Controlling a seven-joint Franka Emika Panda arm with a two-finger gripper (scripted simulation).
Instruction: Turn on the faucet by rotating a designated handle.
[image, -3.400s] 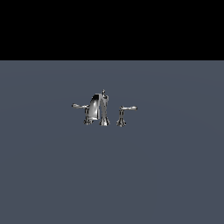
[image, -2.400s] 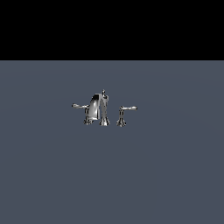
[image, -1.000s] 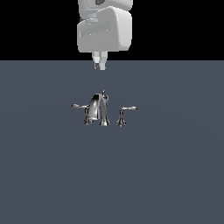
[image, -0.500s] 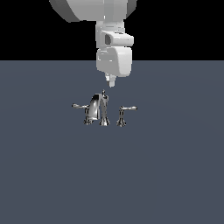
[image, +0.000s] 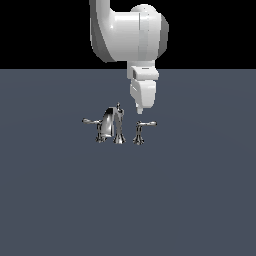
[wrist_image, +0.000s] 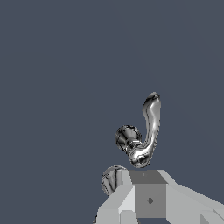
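Claw (image: 140, 111) hovering just above handle (image: 144, 125), not touching; fingers look pressed together, clenched on nothing. Handle sitting below claw tip, faucet (image: 111, 124) beside it on table (image: 200, 190).

glossy chrome faucet (image: 111, 125), matt grey floor (image: 190, 200)

One faucet (image: 114, 126) is standing on the worktop (image: 128, 200), showing one spout (image: 109, 120) and two levers. One arm (image: 127, 30) with one gripper (image: 139, 111) is hanging above.
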